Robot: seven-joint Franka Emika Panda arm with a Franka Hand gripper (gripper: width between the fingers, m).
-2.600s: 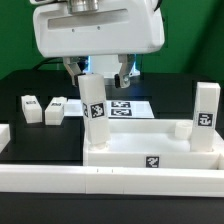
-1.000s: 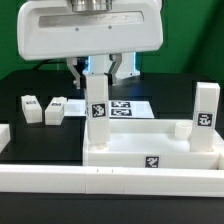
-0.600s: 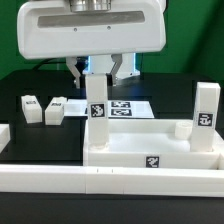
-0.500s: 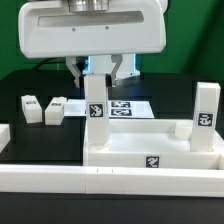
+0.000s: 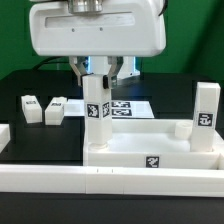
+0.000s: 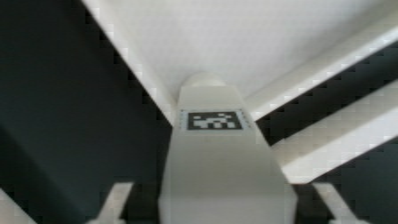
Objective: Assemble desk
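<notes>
We have the gripper pinching a leg near its top, fingers on both sides, leg upright at the tabletop corner on the exterior view's left. Second leg stands upright at the tabletop's opposite corner. Two loose legs lie flat on the black table beside the tabletop, apart from it. Marker board lies just behind the tabletop. Wrist view: held leg's tag beyond the finger pads.

Bright, even light, soft shadows; wrist view blurred, exterior view slightly soft
</notes>
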